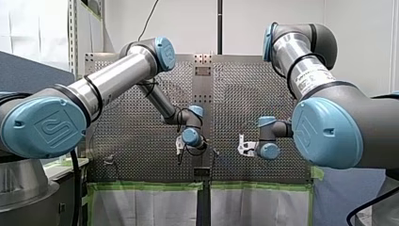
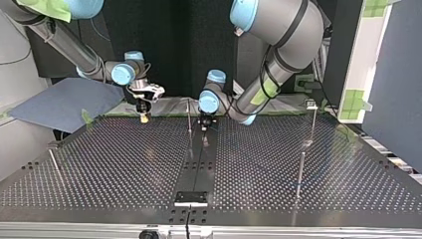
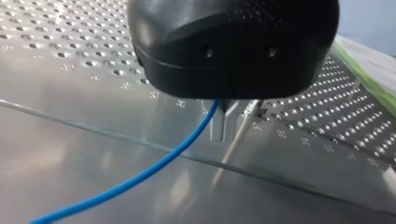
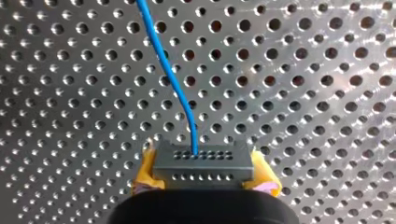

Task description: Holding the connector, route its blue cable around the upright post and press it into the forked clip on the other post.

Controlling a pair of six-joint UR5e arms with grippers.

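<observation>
Between my right tool's (image 4: 205,176) yellow pads (image 4: 148,170): the connector (image 4: 205,163), clamped.
Its blue cable (image 4: 168,74) runs ahead over the surface (image 4: 303,93).

Shiny perforated metal table (image 4: 303,70), glossy blue cable (image 4: 171,79)
</observation>
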